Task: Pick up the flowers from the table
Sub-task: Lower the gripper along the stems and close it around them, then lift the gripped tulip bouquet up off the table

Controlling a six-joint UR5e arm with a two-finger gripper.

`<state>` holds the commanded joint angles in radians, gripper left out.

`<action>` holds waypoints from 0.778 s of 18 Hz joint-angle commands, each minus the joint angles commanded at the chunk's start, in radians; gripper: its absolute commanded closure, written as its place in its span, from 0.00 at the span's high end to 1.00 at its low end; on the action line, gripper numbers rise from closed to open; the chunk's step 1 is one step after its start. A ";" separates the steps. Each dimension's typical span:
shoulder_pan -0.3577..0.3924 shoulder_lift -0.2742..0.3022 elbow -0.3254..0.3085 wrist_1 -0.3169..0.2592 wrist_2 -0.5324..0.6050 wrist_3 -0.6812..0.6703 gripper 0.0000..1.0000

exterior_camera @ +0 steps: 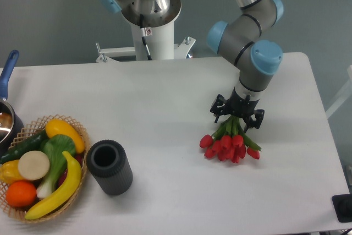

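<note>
The arm is reaching down from the far edge, its gripper (237,115) pointing straight down over the stems of the flowers (230,142). The flowers are lying on the table (165,108) toward its right edge. The jaws are open and are not grasping the stems.

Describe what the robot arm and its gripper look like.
The arm is built from silver-grey metal tubes with dark grey joint housings capped in light blue. A black band sits at the wrist. The gripper is small and black, with angular, claw-like parts. No loose cables or readable markings show on it.
</note>
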<state>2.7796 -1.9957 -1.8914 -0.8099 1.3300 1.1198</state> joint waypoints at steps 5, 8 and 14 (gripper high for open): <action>-0.009 -0.021 0.017 0.002 0.009 0.000 0.96; -0.011 -0.025 0.018 0.000 0.009 0.000 0.75; -0.012 -0.026 0.041 -0.003 0.008 -0.008 0.42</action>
<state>2.7673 -2.0218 -1.8500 -0.8130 1.3376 1.1122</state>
